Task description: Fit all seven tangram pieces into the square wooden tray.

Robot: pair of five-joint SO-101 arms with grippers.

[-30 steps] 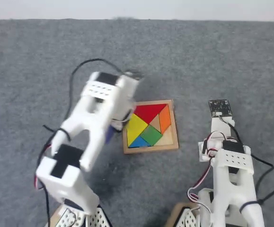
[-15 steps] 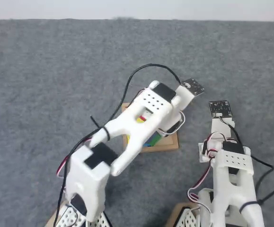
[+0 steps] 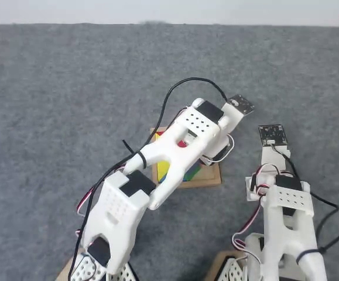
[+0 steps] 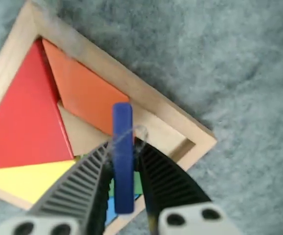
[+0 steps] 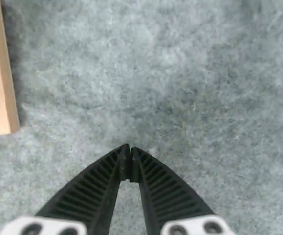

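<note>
Pincer on left arm (image 4: 123, 145) clamps blue piece (image 4: 122, 122) above tray (image 4: 170, 115).

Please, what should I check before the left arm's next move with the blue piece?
1. Grip: left gripper shut on blue piece: ok.
2. Piece over the tray, next to its bare gap: ok.
3. Piece's outline matches the gap: cannot tell, seen edge-on.
4. Placed red piece and orange piece lie flat: ok.
5. Other arm: right gripper shut, over carpet, clear of tray: ok.
</note>
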